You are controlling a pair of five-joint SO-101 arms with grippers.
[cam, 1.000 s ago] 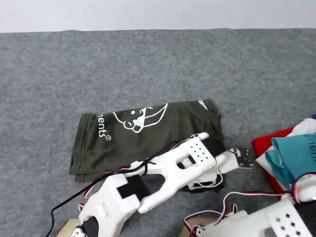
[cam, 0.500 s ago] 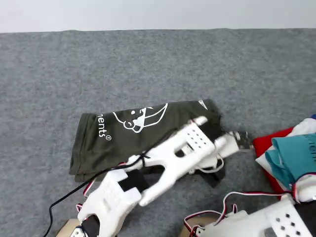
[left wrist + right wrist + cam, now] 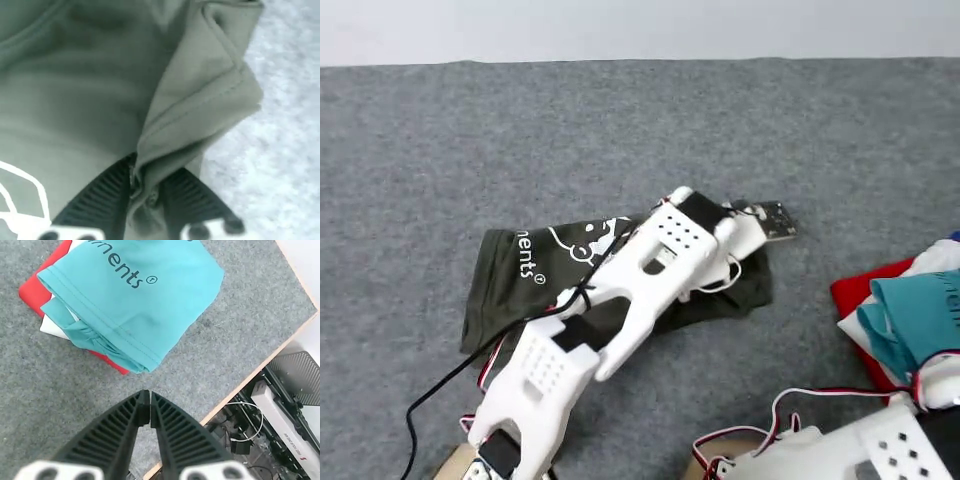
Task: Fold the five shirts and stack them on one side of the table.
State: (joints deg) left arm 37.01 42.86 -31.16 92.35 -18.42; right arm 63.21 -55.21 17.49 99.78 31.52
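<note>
At mid-table, your left gripper (image 3: 135, 172) is pinching the doubled right edge of the olive shirt (image 3: 535, 285), holding it above the body, likely to lay a fold. Near right, your right gripper (image 3: 150, 402) is hovering pressed together and empty beside the teal-topped stack (image 3: 145, 300), clear of the folding.

In the high view, bare grey mat (image 3: 620, 120) lies open around the olive shirt (image 3: 515, 290) from 9 o'clock through 12 to 2, a wide passage. The left arm (image 3: 620, 300) slants in from 7 o'clock across the shirt's middle. At 3 o'clock, past a mat strip, sit the stacked shirts (image 3: 910, 305); the right arm (image 3: 840, 450) bars 5 o'clock.
</note>
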